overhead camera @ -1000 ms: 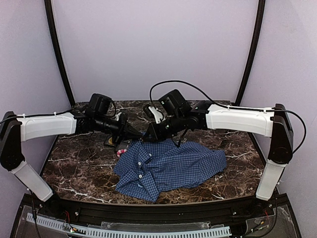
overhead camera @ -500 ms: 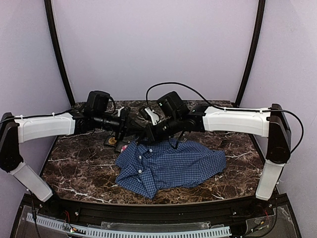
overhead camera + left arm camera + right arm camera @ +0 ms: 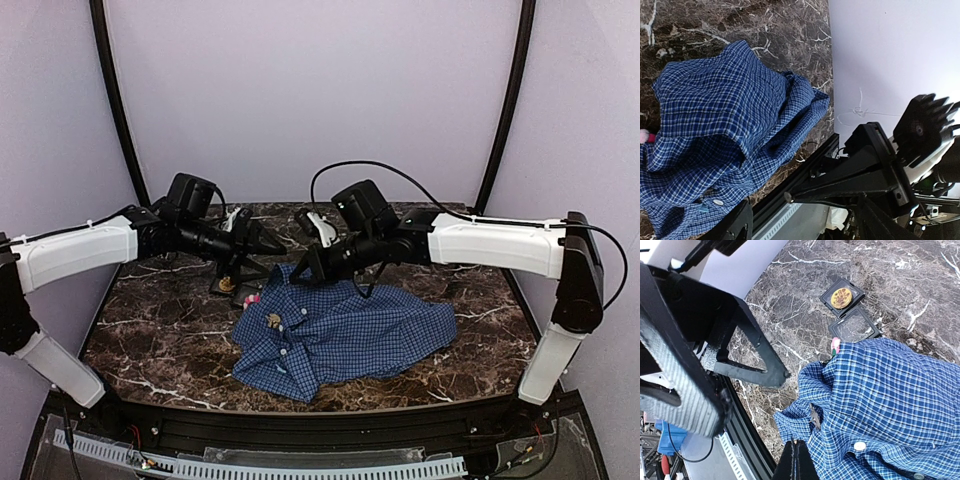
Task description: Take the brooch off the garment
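Shirt (image 3: 360, 335) sits mid-tabletop (image 3: 130, 350), nearer the front edge; long axis runs left-right, buttoned end toward the front-left corner; bare marble along the left and right edges; black tray (image 3: 228, 287) just behind its left end; left jaws were closed a second ago, now spread wide and pulled back off the cloth; right jaws closed at its rear edge; small gold brooch (image 3: 273, 320) now shows on the cloth.

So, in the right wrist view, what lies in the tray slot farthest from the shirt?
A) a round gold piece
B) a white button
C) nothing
A: a round gold piece sits in that slot of the black tray, apart from the shirt.
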